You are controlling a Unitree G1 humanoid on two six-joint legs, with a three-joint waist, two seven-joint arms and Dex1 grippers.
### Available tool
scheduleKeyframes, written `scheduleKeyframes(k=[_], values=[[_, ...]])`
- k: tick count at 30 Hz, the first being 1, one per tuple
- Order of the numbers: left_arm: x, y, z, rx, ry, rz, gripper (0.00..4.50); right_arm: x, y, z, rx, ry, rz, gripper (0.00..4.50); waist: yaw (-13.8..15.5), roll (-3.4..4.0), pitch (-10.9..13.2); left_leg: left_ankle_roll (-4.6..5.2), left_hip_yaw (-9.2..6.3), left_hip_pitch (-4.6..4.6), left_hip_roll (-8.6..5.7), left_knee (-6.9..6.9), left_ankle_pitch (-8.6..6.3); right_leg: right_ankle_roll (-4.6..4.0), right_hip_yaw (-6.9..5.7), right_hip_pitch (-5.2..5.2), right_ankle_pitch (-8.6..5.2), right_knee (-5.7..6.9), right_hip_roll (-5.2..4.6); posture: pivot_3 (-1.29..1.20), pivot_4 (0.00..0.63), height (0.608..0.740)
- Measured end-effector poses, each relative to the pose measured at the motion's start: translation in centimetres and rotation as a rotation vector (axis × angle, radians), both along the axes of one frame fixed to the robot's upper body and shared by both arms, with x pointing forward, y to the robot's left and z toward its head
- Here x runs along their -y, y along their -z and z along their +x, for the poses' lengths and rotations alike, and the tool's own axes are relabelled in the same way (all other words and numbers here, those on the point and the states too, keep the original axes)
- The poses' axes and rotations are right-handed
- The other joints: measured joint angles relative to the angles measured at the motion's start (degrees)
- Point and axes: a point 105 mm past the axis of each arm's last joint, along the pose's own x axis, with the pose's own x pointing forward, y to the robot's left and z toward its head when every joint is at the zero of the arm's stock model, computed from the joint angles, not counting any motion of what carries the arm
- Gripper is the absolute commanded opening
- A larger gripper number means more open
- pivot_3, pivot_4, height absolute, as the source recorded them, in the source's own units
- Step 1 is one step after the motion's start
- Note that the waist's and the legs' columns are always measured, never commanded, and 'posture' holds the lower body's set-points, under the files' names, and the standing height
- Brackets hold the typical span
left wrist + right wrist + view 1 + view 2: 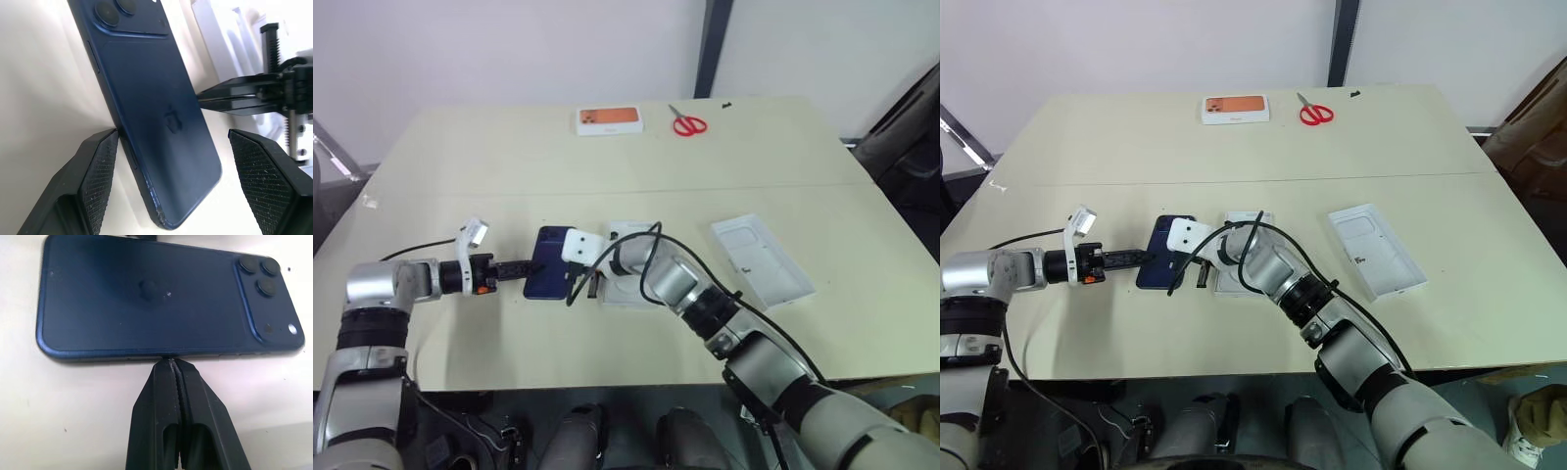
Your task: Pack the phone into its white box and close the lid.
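Observation:
The dark blue phone (548, 262) lies back up on the table, its camera cluster (264, 276) at one corner. My left gripper (173, 134) is open and near the middle of the phone's left side; one finger (98, 181) touches a long edge and the other (264, 176) stands clear. My right gripper (171, 363) is shut, with its tips pressed against the phone's other long edge. The white box (625, 232) sits just right of the phone, partly hidden behind my right wrist. The lid (762, 259) lies inside up further to the right.
An orange-topped white box (608, 120) and red scissors (688, 124) lie near the table's far edge. A black cable (646, 259) loops over my right wrist above the white box. The table's front edge is close below both arms.

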Motion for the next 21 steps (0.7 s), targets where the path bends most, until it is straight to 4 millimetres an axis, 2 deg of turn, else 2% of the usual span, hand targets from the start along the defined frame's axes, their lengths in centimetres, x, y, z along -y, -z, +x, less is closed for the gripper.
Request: scheduleKeyframes(k=[9,16,21], values=[[0.2,0.0,0.1,-0.017,-0.004,-0.016,3.77,0.2,0.0,0.1,0.009,0.003,-0.005,0.08,0.0,0.00,0.0,-0.04,-0.01,0.00,0.00,0.00,0.02,0.00,0.00,0.01,0.00,-0.01,-0.01,0.00,0.150,0.734],[1.2,-0.7,0.2,0.008,0.038,0.171,3.77,0.4,0.0,0.1,0.002,0.005,0.000,0.08,0.1,0.01,0.0,-0.01,-0.04,0.00,0.00,-0.02,0.00,0.00,0.01,0.02,0.00,-0.02,-0.01,0.00,0.150,0.734],[1.6,-0.6,0.3,0.001,0.014,0.164,3.77,0.6,0.0,0.3,0.009,0.014,-0.006,0.08,0.1,0.00,0.0,-0.03,-0.05,0.01,0.00,-0.02,0.01,0.00,-0.01,0.03,0.00,-0.02,0.00,0.00,0.150,0.734]])
